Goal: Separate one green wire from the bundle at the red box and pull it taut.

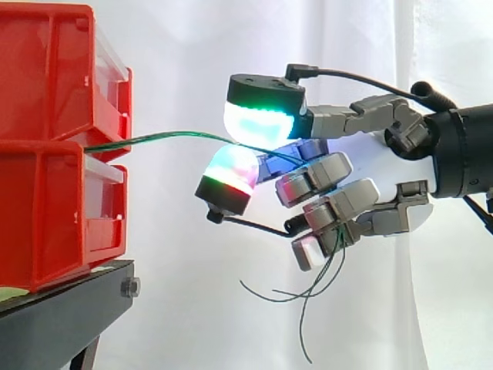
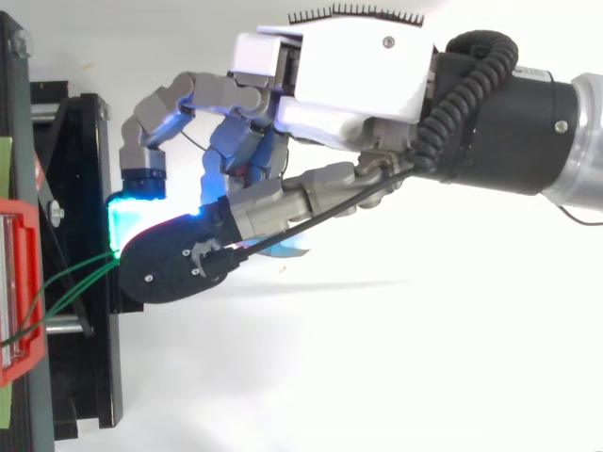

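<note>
— While the hand [image 1: 362,158] is curled shut on the green wire [image 1: 185,133], mind the sag. The wire leaves the lower red box [image 1: 46,154] at its top edge and arcs a little on its way out to the hand, well clear of the box.

— So what could spoil it for you?

— From above, two green strands [image 2: 75,292] run from the box to the hand. If both are caught, you've separated nothing. Jerk away from the box and the wire may slip through the pads [image 1: 258,123]; loose ends [image 1: 308,293] dangle below the hand.
</note>
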`<state>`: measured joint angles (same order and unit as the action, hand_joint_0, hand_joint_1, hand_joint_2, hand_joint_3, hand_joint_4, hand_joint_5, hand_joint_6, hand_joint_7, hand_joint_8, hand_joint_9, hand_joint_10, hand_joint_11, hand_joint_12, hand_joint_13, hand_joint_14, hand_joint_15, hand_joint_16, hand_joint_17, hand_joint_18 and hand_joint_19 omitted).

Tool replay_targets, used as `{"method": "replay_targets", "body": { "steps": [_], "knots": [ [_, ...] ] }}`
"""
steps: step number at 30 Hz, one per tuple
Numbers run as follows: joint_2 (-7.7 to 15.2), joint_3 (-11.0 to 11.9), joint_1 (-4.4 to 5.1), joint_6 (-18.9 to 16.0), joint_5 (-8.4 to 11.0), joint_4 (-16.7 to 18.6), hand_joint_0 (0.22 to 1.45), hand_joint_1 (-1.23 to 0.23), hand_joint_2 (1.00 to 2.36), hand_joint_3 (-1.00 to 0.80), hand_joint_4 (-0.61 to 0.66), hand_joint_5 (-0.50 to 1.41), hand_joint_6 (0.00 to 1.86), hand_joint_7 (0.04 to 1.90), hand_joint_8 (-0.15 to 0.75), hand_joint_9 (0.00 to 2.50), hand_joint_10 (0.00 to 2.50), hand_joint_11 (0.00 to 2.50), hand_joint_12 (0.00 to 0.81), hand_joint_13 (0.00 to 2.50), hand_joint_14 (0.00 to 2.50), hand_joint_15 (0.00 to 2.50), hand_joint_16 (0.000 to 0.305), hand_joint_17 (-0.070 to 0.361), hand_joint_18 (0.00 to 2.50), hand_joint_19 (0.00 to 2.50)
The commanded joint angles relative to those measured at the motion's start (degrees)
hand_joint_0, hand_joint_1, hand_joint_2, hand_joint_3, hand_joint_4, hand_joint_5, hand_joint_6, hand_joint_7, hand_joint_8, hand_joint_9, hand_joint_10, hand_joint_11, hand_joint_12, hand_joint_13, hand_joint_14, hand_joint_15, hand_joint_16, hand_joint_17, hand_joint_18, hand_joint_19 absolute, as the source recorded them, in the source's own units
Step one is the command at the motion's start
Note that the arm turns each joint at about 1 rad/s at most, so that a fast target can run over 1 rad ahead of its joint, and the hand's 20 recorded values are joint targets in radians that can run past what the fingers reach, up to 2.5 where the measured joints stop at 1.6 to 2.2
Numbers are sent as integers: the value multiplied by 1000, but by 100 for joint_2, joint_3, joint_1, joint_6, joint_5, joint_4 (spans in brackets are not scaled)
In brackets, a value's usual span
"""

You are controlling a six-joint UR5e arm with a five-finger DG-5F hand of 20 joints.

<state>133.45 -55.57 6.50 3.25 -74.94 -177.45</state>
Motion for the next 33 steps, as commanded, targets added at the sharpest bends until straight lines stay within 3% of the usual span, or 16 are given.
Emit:
{"method": "replay_targets", "body": {
  "steps": [1, 5, 11, 16, 26, 33],
  "knots": [
    [6, 11, 9, 0, 24, -8, 602, -712, 1012, -340, 168, -225, 870, 963, 281, 1045, 813, 1589, 337, 1464, 61, 1667, 58, 131, 1010, 668],
    [6, 11, 9, -9, 24, -8, 618, -719, 1017, -248, 159, -224, 870, 974, 277, 1041, 799, 1603, 332, 1457, 62, 1673, 58, 131, 1001, 669],
    [6, 11, 0, -53, 24, -96, 606, -740, 1014, -270, 160, -225, 869, 979, 277, 1031, 787, 1602, 334, 1448, 63, 1664, 58, 131, 983, 671],
    [6, 11, -18, -149, 24, -105, 631, -755, 1016, -151, 165, -224, 873, 960, 291, 1017, 851, 1547, 351, 1450, 88, 1639, 60, 136, 992, 650],
    [6, 11, 9, -229, 24, -114, 595, -809, 1006, -428, 167, -237, 869, 962, 275, 961, 786, 1596, 337, 1415, 0, 1664, 59, 133, 937, 638],
    [6, 11, 26, -229, 24, -105, 605, -819, 1004, -438, 172, -236, 871, 948, 280, 971, 802, 1570, 340, 1418, 3, 1668, 58, 131, 935, 631]
  ]
}}
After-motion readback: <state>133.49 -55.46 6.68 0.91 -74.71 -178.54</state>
